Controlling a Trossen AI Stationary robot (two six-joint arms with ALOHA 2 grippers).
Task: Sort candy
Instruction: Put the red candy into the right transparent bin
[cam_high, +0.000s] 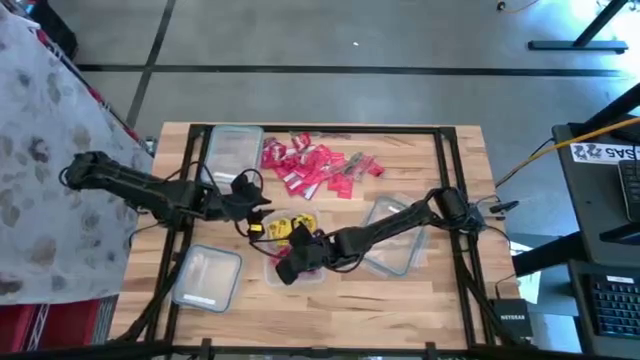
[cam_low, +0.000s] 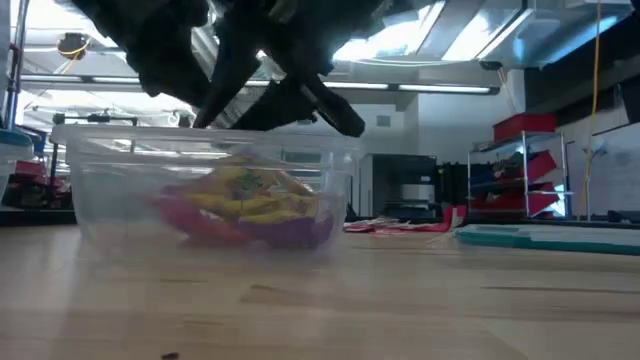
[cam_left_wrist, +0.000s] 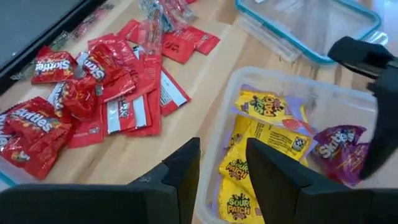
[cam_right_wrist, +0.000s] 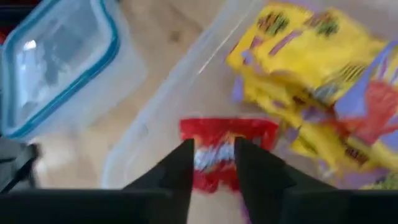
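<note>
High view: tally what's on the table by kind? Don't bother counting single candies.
Clear containers: 4 (one holds candy)
Robot arms: 2, with the left gripper and right gripper over the candy-filled container
Loose candy heap: 1
Total: 7

Red candy (cam_high: 318, 168) heaped on table; yellow packets (cam_left_wrist: 264, 146) in tub

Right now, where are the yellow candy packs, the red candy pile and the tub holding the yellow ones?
yellow candy packs (cam_left_wrist: 264, 146), left wrist view, top pack.
red candy pile (cam_high: 312, 168), high view, middle.
tub (cam_low: 90, 200), low view, clear wall.
</note>
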